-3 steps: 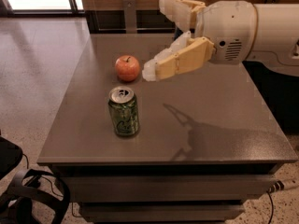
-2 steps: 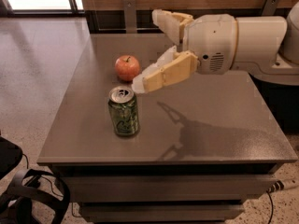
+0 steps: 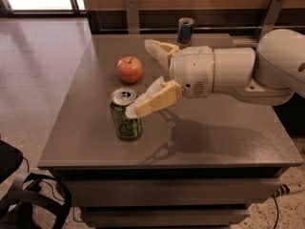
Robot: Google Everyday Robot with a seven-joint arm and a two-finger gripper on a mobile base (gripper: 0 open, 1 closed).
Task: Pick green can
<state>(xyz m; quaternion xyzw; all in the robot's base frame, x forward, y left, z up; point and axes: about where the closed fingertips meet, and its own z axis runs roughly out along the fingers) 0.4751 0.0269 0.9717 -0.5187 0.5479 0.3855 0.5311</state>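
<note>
The end effector (image 3: 138, 78) is seen open, fingers spread wide. The green can (image 3: 126, 118) stands upright on the desk (image 3: 86, 142), at the tip of the lower finger. The can could be tipped if that finger pushes its rim, or the apple (image 3: 129, 69) beside the fingers could be caught instead. Counted: one green can, one apple, and one blue can (image 3: 185, 31) beyond the end effector.

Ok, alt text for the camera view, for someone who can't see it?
The open gripper reaches from the right toward the green can on a grey table; a red apple sits behind, a blue-and-silver can at the far edge.
</note>
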